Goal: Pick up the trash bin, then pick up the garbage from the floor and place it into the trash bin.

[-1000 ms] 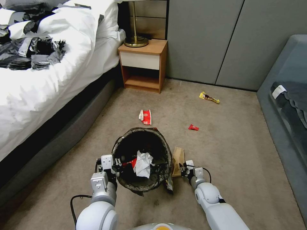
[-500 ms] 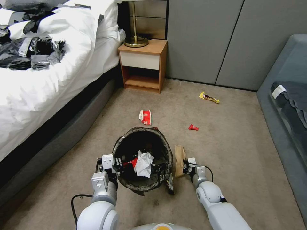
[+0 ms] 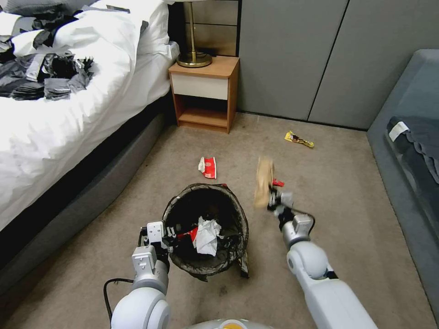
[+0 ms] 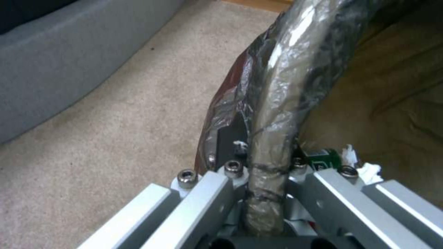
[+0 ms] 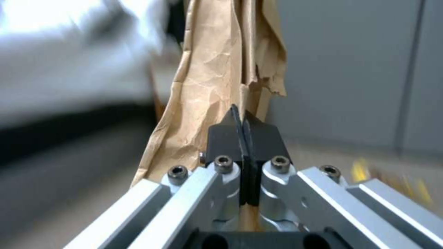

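The trash bin (image 3: pixel 206 228), lined with a dark bag, hangs just above the carpet in front of me. My left gripper (image 3: pixel 170 233) is shut on its near-left rim (image 4: pixel 277 103); white tissue (image 3: pixel 206 235) and a green-labelled bottle (image 4: pixel 323 157) lie inside. My right gripper (image 3: pixel 273 199) is raised to the right of the bin, shut on the lower edge of a brown paper bag (image 3: pixel 264 181) (image 5: pixel 217 79) that stands upright above the pads. More garbage lies on the floor: a red-and-white cup (image 3: pixel 208 167), a yellow wrapper (image 3: pixel 299 139), and a red wrapper (image 3: pixel 278 183) partly hidden behind the bag.
A bed (image 3: pixel 68 119) with white bedding and a heap of dark plastic bags (image 3: pixel 45 77) runs along the left. A wooden nightstand (image 3: pixel 206 91) with a lamp stands at the back. A grey sofa (image 3: pixel 407 151) lines the right, grey wall panels (image 3: pixel 311 59) behind.
My right gripper has lifted the brown paper bag off the floor beside the bin and carried it up and forward. The left gripper and bin have stayed almost still.
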Robot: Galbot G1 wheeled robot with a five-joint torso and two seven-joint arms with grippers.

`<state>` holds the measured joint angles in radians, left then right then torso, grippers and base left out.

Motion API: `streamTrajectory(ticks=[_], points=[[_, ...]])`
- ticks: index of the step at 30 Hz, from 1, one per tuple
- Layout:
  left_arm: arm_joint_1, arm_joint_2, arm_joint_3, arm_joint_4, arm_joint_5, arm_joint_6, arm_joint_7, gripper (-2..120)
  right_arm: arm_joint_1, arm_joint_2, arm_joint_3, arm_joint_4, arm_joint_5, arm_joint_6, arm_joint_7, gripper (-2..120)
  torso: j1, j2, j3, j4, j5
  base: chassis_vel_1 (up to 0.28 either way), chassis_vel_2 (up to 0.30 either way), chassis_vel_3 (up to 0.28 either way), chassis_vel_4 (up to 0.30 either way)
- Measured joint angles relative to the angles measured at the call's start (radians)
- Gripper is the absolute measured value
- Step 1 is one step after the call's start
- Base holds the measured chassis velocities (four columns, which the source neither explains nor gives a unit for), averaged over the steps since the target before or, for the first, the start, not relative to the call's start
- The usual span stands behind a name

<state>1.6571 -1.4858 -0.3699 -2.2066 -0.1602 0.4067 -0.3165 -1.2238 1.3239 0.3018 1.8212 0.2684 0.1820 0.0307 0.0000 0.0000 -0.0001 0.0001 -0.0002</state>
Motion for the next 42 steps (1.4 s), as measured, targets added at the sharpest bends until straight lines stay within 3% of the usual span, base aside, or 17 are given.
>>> streamTrajectory(ticks=[1,4,7,12,22,30,39,42], points=[[0.000,0.000,0.000,0.000,0.000,0.000,0.000,0,0.000,0.000,0.000,0.000,0.000,0.000,0.000,0,0.000,0.000,0.000,0.0000,0.0000,0.000,0.000,0.000,0.000],[0.000,0.001,0.004,0.005,0.000,0.003,0.000,0,-0.059,-0.015,-0.016,0.180,0.020,0.054,-0.093,0,0.000,0.000,0.000,-0.0001,0.0001,0.000,0.000,0.000,0.000],[-0.001,0.000,0.005,0.008,0.000,0.003,0.000,0,-0.101,-0.025,-0.036,0.269,0.026,0.082,-0.162,0,0.000,0.000,0.000,-0.0001,0.0000,0.000,0.000,0.000,0.000],[-0.001,-0.002,0.008,0.013,0.004,0.003,0.000,0,-0.187,-0.045,-0.108,0.344,-0.019,0.119,-0.224,0,0.000,0.000,0.000,-0.0001,0.0002,0.000,0.000,0.000,0.000],[0.000,-0.001,0.010,0.012,0.005,0.004,0.000,0,-0.248,-0.052,-0.234,0.169,-0.138,0.193,-0.227,0,0.000,0.000,0.000,0.0000,0.0002,0.000,0.000,0.000,0.000],[0.003,0.002,0.006,0.003,0.001,0.004,0.000,0,-0.271,-0.046,-0.231,0.069,-0.159,0.236,-0.230,0,0.000,0.000,0.000,0.0000,0.0002,0.000,0.000,0.000,0.000],[-0.002,0.004,0.006,0.002,-0.001,0.004,0.000,0,-0.289,-0.043,-0.201,0.035,-0.166,0.247,-0.236,0,0.000,0.000,0.000,-0.0001,0.0002,0.000,0.000,0.000,0.000],[-0.006,0.004,0.007,0.002,-0.002,0.005,0.000,0,-0.287,-0.039,-0.200,0.032,-0.182,0.246,-0.236,14,0.000,0.000,0.000,-0.0001,0.0002,0.000,0.000,0.000,0.000]])
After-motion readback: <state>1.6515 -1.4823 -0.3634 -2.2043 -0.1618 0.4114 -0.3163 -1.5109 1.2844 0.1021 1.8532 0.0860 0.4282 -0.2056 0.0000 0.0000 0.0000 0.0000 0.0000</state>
